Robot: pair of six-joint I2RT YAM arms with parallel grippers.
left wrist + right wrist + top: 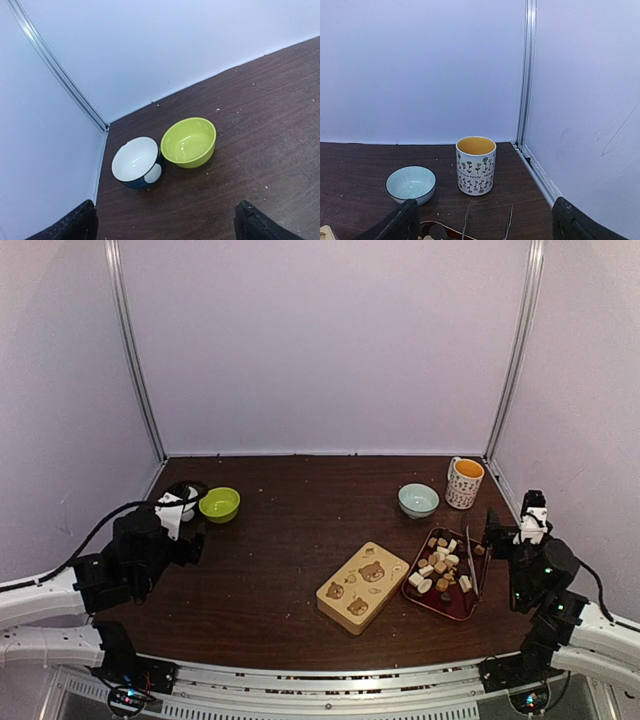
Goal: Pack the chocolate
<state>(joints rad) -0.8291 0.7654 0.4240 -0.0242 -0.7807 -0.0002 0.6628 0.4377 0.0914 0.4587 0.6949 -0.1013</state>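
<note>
Our left tool (165, 227) has its fingers spread wide apart with nothing between them, and it hovers over the counter (260, 125) near the left wall. Just ahead of it sit a green bowl (189, 141) and a dark blue bowl (135, 160), close side by side. Our right tool (482, 226) is also spread apart and holds nothing. Beyond it stand a patterned mug (475, 165) and a pale blue bowl (411, 184). The chocolate (440, 565), in white, tan and dark pieces, lies heaped in a red tray (462, 612) just left of the right tool. The tray sits beside the bear-printed lid (362, 586).
</note>
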